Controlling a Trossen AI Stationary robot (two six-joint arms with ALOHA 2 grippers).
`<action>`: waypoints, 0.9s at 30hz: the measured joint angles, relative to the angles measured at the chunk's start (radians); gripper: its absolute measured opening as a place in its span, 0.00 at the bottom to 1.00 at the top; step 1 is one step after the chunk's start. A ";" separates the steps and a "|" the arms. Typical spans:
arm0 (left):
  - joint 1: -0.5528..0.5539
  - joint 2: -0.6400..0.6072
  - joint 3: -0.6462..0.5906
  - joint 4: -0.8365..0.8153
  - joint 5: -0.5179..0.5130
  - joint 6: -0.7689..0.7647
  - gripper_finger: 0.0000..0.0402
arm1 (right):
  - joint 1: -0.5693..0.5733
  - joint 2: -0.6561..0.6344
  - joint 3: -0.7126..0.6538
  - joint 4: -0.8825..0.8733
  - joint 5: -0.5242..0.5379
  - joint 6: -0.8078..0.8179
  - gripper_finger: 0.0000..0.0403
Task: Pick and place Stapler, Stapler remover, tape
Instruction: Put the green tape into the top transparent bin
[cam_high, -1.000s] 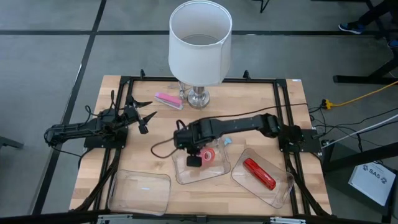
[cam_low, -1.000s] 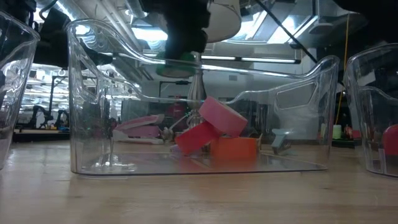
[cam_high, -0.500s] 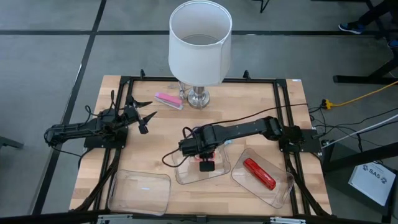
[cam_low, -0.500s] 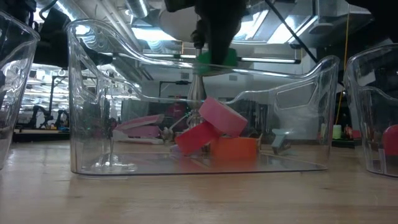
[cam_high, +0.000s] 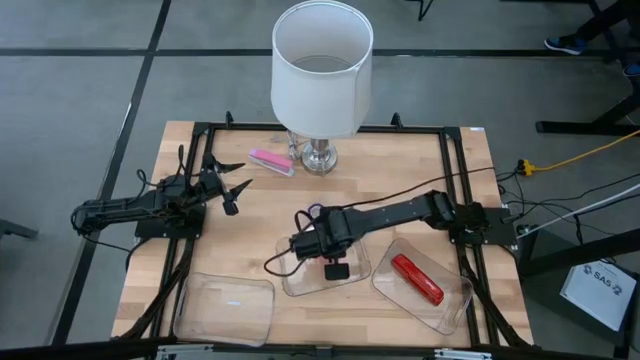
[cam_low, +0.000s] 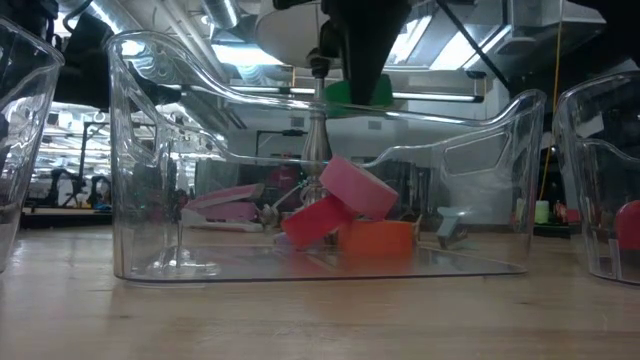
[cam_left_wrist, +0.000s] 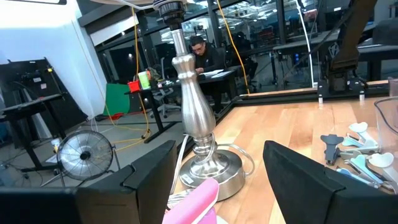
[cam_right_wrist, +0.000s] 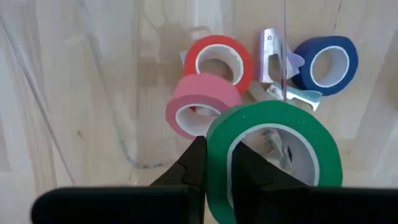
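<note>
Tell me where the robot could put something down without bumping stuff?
The left bin looks empty. Bare wood lies between the pink stapler and the middle bin. That middle bin is crowded: tape rolls sit inside, and the right gripper holds a green roll above it. The right bin holds a red stapler.

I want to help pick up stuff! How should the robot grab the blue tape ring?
From above, I'd guess: one finger into the hole of the blue tape, one outside, pinching its wall on the side away from the stapler remover, which lies close against it.
</note>
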 joint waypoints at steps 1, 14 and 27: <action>0.000 0.000 0.000 0.000 0.000 0.000 0.60 | 0.003 0.000 0.000 0.000 0.001 -0.004 0.10; 0.000 0.000 0.000 0.001 0.000 0.000 0.60 | 0.082 -0.174 -0.343 0.228 0.119 0.064 0.10; 0.000 0.001 0.000 0.002 0.000 0.000 0.60 | 0.034 -0.524 -1.053 1.018 0.054 0.133 0.10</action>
